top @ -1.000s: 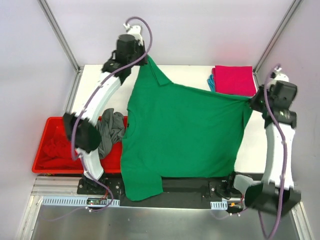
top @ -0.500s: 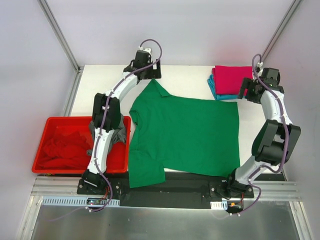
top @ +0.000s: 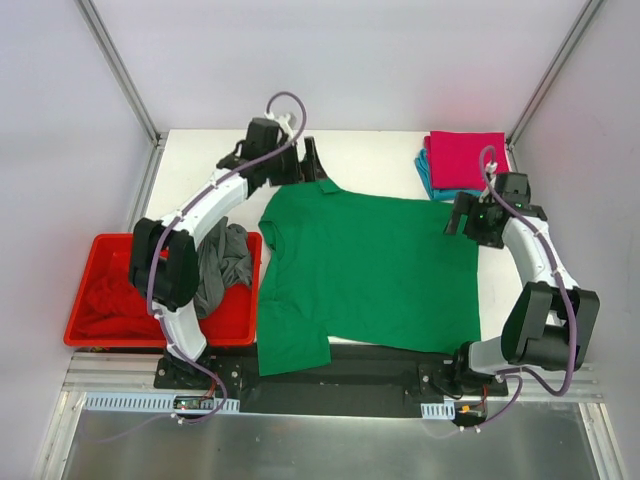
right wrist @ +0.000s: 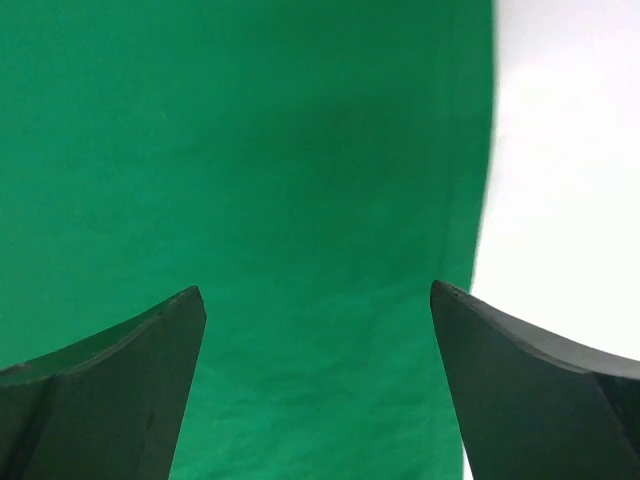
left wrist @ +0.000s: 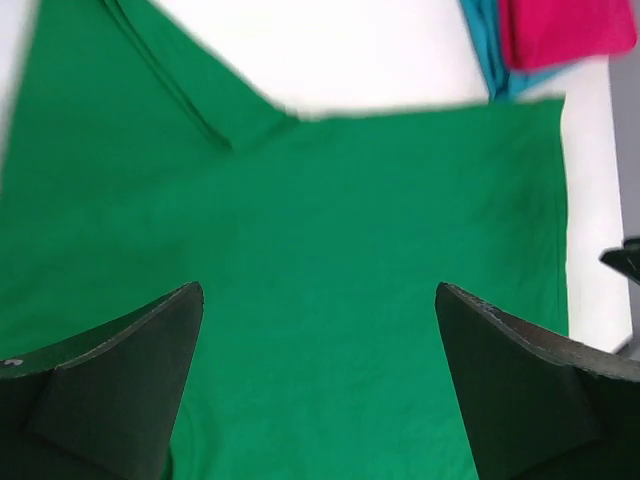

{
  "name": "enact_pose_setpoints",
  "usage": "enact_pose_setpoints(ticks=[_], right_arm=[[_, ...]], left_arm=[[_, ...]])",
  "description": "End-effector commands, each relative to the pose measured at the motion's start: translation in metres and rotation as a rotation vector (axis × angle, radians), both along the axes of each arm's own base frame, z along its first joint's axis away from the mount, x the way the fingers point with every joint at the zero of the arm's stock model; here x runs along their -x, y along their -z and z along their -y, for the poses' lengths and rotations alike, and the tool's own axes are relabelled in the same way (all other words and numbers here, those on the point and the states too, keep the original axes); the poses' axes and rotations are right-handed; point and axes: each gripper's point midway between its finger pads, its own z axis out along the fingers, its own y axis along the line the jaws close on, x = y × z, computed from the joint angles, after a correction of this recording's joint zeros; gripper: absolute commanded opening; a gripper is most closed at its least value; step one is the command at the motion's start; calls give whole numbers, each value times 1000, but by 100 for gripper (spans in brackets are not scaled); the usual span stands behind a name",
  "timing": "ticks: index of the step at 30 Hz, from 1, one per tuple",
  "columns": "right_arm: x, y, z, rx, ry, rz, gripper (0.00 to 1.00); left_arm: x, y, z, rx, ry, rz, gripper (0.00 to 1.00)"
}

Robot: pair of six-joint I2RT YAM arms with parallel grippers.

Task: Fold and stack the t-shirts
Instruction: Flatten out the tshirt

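White-and-black arms, purple cables

Left pincer spread, right pincer spread (both facing down)

I can read nothing from here: no word, label, brand or number in any of my three views. The bright green soft cloth t-shirt is plain wherever I see it, and the one pale speck low on the left gripper is too small to make out.
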Motion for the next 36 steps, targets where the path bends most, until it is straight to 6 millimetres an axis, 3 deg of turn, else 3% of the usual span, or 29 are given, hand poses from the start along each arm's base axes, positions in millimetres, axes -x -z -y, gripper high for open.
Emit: enact_pose_setpoints(ticks=[1,7,13,18,24,29,32,36], right_arm=[[24,26,-18,-66,37,-111,96],[21,56,-8,-26,52,-226,96],[-11,83,13,3,10,-251,96],[-23,105,27,-11,-7,-316,96],[-40,101,56,23,53,-334,96],[-48,104,60,14,45,-329,96],[-56,101,61,10,42,-310,96],[-62,82,64,27,51,-269,96]], left_arm=[[48,60,11,8,55,-201,99],[63,109,7,-21,53,-332,99],[47,139,9,-58,32,-388,99],[34,156,10,-74,20,-409,99],[18,161,15,-66,23,-403,99],[4,162,23,-29,45,-406,99],[-10,155,31,-11,68,-380,99],[-5,132,40,32,109,-375,99]])
